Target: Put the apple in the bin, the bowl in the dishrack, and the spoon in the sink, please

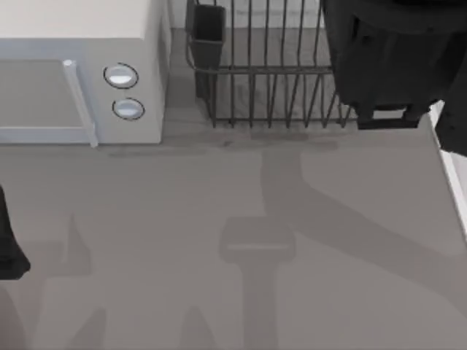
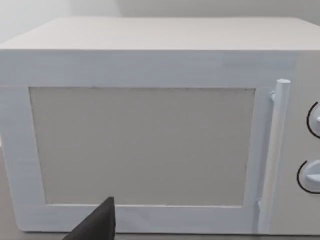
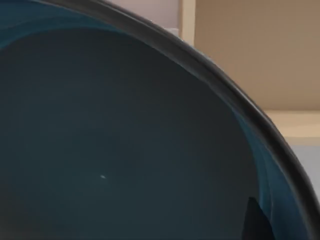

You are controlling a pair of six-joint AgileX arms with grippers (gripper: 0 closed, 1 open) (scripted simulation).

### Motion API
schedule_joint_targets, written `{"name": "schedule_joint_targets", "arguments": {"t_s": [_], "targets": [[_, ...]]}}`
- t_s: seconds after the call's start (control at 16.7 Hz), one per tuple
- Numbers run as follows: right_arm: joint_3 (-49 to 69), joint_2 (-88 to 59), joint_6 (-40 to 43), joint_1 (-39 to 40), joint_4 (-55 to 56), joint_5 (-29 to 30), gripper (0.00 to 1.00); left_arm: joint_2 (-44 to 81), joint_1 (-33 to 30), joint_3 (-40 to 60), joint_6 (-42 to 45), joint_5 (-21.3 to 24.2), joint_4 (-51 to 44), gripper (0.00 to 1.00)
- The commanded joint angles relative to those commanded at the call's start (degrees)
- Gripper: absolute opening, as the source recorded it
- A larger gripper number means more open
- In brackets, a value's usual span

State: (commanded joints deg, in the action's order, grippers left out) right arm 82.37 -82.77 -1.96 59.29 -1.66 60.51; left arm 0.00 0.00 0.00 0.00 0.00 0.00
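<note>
The right arm [image 1: 390, 62] hangs over the dishrack [image 1: 270, 73], the bowl [image 3: 125, 150] close under its wrist, likely held for racking; grip state I cannot tell; left arm [image 1: 9, 244] parked facing the microwave [image 2: 150, 125]

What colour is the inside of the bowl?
Dark blue-teal; the bowl shows best in the right wrist view.

No text, label, brand, number or sign can be read anywhere. The microwave [image 1: 80, 80] has a plain white front; its door [image 2: 142, 145] and handle [image 2: 275, 150] are bare, and its two round knobs [image 1: 120, 76] carry only what may be a pointer mark each, with no scale or figures around them. The dishrack [image 1: 270, 65] and its black utensil cup [image 1: 207, 35] are unmarked. The bowl [image 3: 110, 140] shows a plain glaze, and the bench [image 1: 219, 240] is blank.
</note>
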Motion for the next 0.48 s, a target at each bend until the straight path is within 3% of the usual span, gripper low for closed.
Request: {"name": "schedule_joint_targets", "arguments": {"t_s": [0.48], "targets": [[0.1,-2.1,0.1,-1.3,2.3,-1.0,0.0,0.0,0.0,0.0,0.0,0.0,0.0,1.0]]}}
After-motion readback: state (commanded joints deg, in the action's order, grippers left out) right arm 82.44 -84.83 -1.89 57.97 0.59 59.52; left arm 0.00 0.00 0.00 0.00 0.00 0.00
